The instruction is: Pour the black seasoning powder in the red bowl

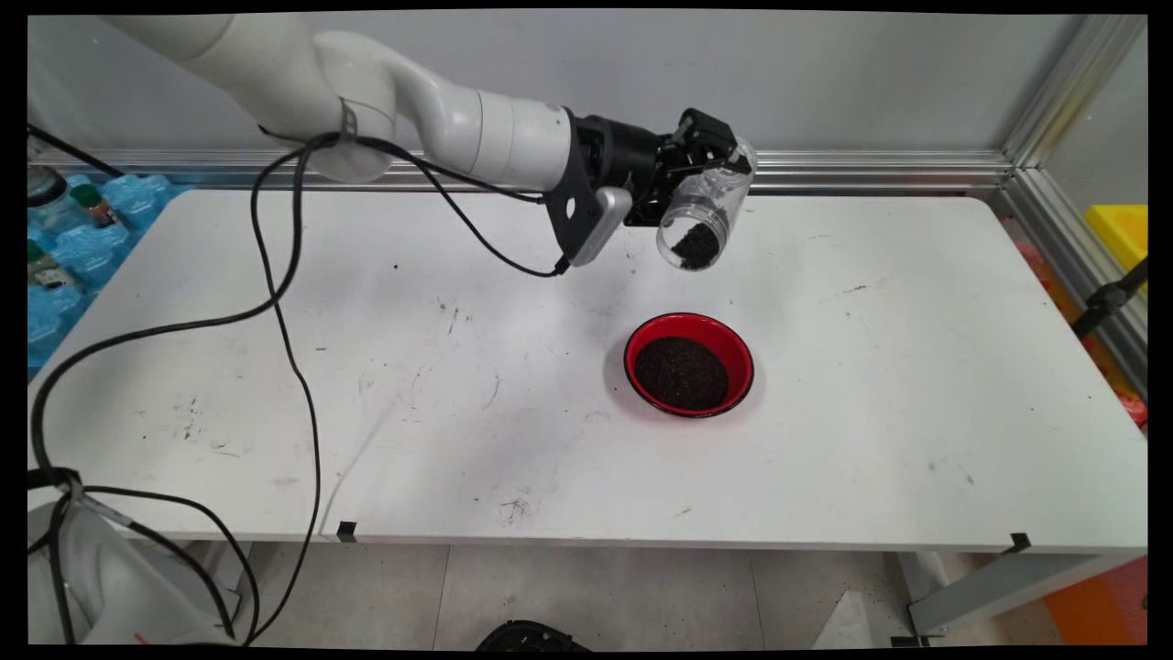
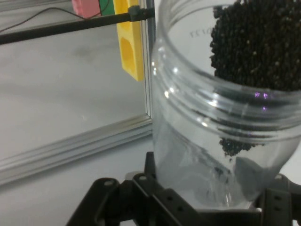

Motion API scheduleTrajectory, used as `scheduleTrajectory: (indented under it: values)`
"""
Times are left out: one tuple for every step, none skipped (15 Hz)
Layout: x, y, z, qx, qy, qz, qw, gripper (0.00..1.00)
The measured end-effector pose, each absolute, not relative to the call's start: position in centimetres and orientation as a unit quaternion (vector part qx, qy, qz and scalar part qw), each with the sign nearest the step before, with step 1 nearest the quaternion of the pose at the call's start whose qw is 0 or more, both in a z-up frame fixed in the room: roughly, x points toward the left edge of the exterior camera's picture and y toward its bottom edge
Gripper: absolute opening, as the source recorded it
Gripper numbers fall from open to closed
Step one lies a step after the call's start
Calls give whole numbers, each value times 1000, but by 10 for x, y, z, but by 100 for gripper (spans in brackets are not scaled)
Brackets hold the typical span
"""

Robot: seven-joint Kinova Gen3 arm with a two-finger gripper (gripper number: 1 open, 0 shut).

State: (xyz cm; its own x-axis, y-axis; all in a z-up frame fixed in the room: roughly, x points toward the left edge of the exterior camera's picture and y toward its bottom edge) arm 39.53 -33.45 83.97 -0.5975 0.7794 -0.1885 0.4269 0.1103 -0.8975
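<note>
The hand (image 1: 706, 170) pinches one clear jar (image 1: 698, 220) (tilted, some black grains inside) above one red bowl (image 1: 689, 364).

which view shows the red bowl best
The main view: the whole red bowl sits on the white table, filled with dark grains, below the tilted clear jar held in the pincer. The hand view shows only the jar, no bowl.
</note>
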Motion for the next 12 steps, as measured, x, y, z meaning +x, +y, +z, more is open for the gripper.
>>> scheduleTrajectory:
  values:
    - [396,-335,843,-410,-730,519,174,0]
    - [397,-336,846,-404,-734,516,179,0]
    - [397,-336,848,-401,-736,514,182,0]
    - [399,-337,851,-395,-740,511,187,0]
    - [400,-338,855,-388,-744,508,192,0]
    - [401,-339,859,-381,-749,505,198,0]
    - [403,-340,862,-374,-753,502,203,0]
    - [404,-341,865,-367,-757,499,208,0]
    - [406,-342,869,-358,-762,495,213,0]
    - [408,-343,872,-351,-767,492,218,0]
    - [410,-344,875,-342,-772,488,223,0]
    - [413,-345,877,-333,-777,484,227,0]
